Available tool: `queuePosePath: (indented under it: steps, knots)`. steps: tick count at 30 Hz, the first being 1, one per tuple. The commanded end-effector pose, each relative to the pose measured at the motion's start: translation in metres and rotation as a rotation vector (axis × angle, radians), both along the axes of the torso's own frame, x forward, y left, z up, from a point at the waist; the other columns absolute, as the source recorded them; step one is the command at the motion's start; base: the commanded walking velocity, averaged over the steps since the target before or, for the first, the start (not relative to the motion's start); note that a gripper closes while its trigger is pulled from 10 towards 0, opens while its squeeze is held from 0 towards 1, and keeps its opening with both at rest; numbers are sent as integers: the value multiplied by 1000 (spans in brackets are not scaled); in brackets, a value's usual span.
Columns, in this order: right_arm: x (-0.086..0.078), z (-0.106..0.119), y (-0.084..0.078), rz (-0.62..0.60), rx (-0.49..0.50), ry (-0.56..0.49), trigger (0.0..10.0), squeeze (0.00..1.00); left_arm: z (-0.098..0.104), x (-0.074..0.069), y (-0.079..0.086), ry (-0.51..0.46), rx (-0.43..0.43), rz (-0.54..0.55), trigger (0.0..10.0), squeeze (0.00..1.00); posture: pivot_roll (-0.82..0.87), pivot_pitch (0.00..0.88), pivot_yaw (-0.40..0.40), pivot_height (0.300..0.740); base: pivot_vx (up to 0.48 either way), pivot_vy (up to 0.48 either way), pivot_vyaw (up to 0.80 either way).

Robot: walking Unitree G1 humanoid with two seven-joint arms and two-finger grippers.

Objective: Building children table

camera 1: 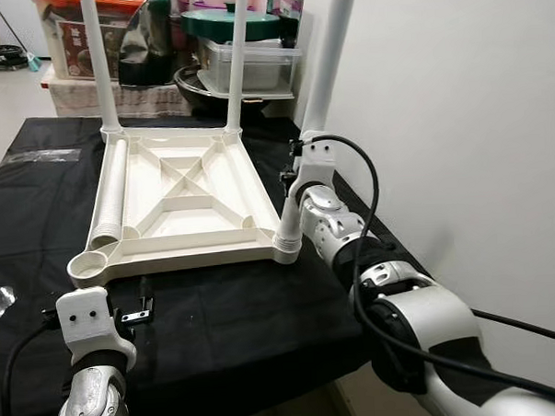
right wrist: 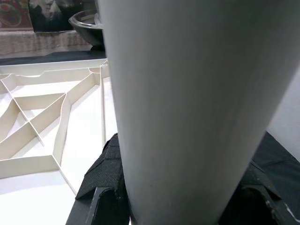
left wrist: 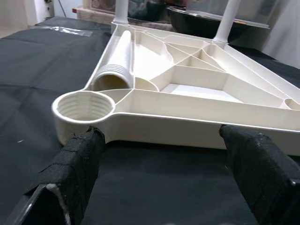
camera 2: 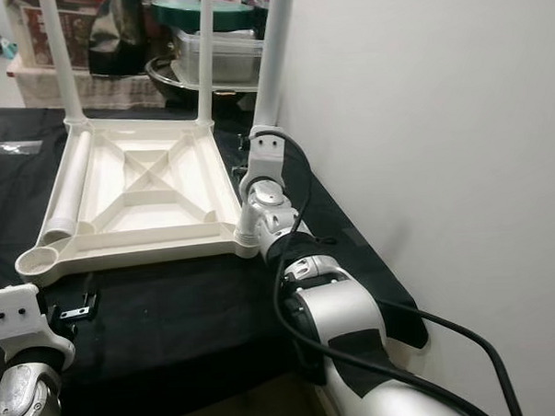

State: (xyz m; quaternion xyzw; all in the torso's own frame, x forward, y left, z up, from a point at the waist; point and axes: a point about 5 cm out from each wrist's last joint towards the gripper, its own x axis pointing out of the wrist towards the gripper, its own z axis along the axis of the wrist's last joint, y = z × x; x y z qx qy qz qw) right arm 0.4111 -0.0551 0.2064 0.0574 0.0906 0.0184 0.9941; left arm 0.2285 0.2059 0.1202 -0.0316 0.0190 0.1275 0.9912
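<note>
The right gripper (camera 1: 295, 170) is clamped around a white table leg (camera 1: 325, 72), which stands tilted in the near right corner socket of the upside-down white tabletop (camera 1: 180, 198). The left gripper (left wrist: 164, 183) hovers low with its padded black fingers (left wrist: 77, 159) spread wide apart, just in front of the empty threaded socket (left wrist: 84, 105) at the near left corner. The tabletop lies on a black cloth (camera 1: 218, 312), with two more legs (camera 1: 96, 59) upright in its far corners, a fourth leg (camera 1: 111, 192) lying loose along its left inside edge, and a white wall (camera 1: 458, 117) close on the right.
</note>
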Motion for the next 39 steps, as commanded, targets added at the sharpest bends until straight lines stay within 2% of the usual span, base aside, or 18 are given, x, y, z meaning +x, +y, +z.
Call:
queuePosePath:
  steps: [1,2,3,6,11,13,14,17,19,26,29,30,31,34,39]
  knots:
    - [-10,-40,-4,-2,0,165,10000,412,-5,1,-5,21,-18,-18,10000,0,111,0,-152,740,0,0,0]
    - [-10,-40,-4,-2,0,165,10000,412,-5,1,-5,21,-18,-18,10000,0,111,0,-152,740,0,0,0]
    - [-7,-35,-9,-9,22,132,10000,1000,-5,1,-5,21,-19,-19,10000,0,111,0,-152,740,0,0,0]
    - [-5,-32,-13,-15,31,112,10000,1000,-5,1,-5,21,-20,-20,10000,0,111,0,-152,740,0,0,0]
    - [2,-15,-33,-49,10,68,10000,1000,-5,2,-6,22,-23,-25,10000,0,93,0,-145,740,0,0,0]
    - [2,-15,-33,-49,10,68,10000,1000,-5,2,-6,22,-23,-25,10000,0,93,0,-145,740,0,0,0]
    - [6,-6,-39,-41,20,39,10000,0,-5,2,-6,22,-24,-28,10000,0,93,0,-145,740,0,0,0]
    - [7,-2,-41,-34,30,27,10000,0,-5,2,-6,22,-25,-28,10000,0,93,0,-145,740,0,0,0]
    - [9,8,-43,8,57,-21,10000,0,-6,3,-7,22,-25,-29,10000,0,93,0,-145,740,0,0,0]
    - [11,19,-44,96,79,-82,10000,0,-6,3,-8,21,-26,-33,10000,0,92,0,-146,740,0,0,0]
    - [9,40,-38,353,102,-218,10000,0,-6,4,-9,18,-28,-37,10000,0,96,0,-150,740,0,0,0]
    - [9,40,-38,353,102,-218,10000,0,-6,4,-9,18,-28,-37,10000,0,96,0,-150,740,0,0,0]
    - [8,42,-37,442,79,-245,10000,0,-6,4,-10,17,-28,-38,10000,0,98,0,-151,740,0,0,0]
    - [7,43,-36,492,61,-257,10000,0,-6,4,-10,16,-29,-39,10000,0,100,0,-153,740,0,0,0]
    - [6,45,-46,563,-27,-272,10000,0,-7,5,-12,14,-33,-43,10000,0,110,0,-166,740,0,0,0]
